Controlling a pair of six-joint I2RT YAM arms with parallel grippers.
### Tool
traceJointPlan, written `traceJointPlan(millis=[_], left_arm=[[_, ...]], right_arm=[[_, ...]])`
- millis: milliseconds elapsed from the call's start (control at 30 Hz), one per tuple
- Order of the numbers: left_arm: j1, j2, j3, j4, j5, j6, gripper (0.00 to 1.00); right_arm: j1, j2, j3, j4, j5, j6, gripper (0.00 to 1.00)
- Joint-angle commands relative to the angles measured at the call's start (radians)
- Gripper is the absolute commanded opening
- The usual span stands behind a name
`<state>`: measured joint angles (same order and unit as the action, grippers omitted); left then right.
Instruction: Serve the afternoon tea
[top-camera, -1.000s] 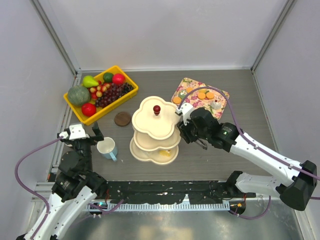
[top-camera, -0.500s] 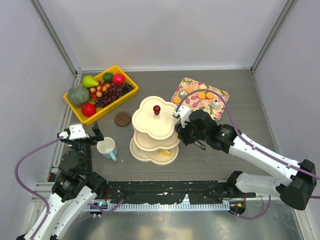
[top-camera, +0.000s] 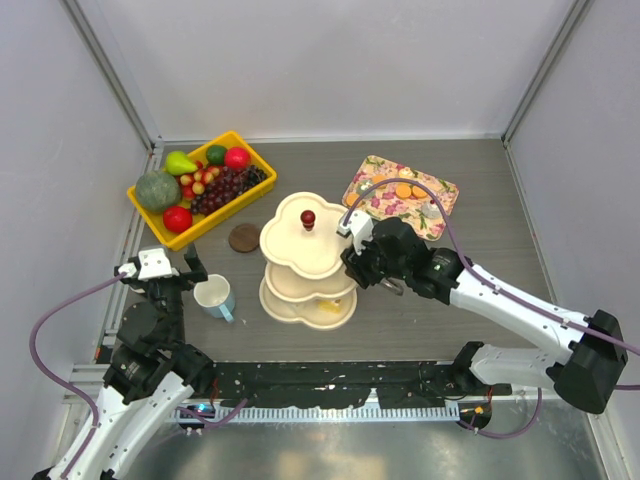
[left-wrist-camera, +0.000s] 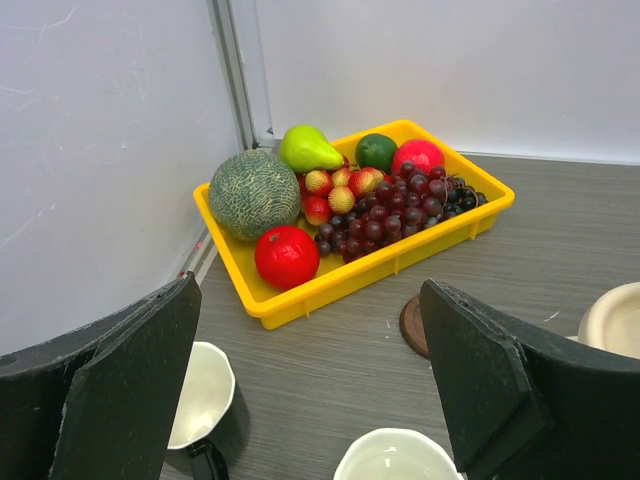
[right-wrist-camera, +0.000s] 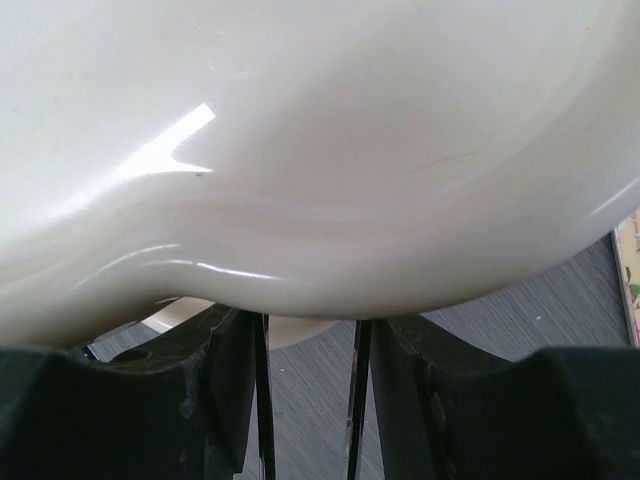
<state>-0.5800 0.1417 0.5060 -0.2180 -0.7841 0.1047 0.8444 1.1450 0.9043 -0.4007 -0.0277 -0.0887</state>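
Note:
The cream three-tier stand (top-camera: 300, 250) with its red knob (top-camera: 308, 217) stands mid-table. My right gripper (top-camera: 352, 262) is against its right side at the middle tier. In the right wrist view a tier's rim (right-wrist-camera: 320, 150) covers the fingertips, and the fingers (right-wrist-camera: 225, 390) stand narrowly apart. Orange biscuits (top-camera: 410, 190) lie on the floral tray (top-camera: 442, 200). The pale blue mug (top-camera: 215, 297) stands left of the stand. My left gripper (top-camera: 185, 272) is open and empty above it. The left wrist view shows the dark mug (left-wrist-camera: 200, 400) and the other mug's rim (left-wrist-camera: 395, 458).
A yellow bin of fruit (top-camera: 232, 136) stands at the back left and shows in the left wrist view (left-wrist-camera: 330, 290). A brown round coaster (top-camera: 245, 237) lies between bin and stand. A small yellow piece (top-camera: 325, 312) lies on the lowest tier. Walls enclose the table.
My right gripper has moved left against the stand, and the stand with its knob has shifted slightly left. The left arm has not moved.

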Motion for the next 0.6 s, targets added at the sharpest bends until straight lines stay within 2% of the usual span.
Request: traceJointPlan(millis=[0,267,567], left_arm=[[0.005,0.006,0.012,0.031,0.003,-0.010,0.99],[0.005,0.001,0.014,0.029,0.005,-0.010,0.99],[0.005,-0.001,0.012,0.029,0.005,-0.010,0.99]], right_arm=[[0.007,0.015,0.007,0.091,-0.015,-0.043,0.49],[0.007,-0.007,0.001,0.077,0.025,-0.045,0.59],[0.007,-0.102,-0.019,0.013,0.091,-0.028,0.62]])
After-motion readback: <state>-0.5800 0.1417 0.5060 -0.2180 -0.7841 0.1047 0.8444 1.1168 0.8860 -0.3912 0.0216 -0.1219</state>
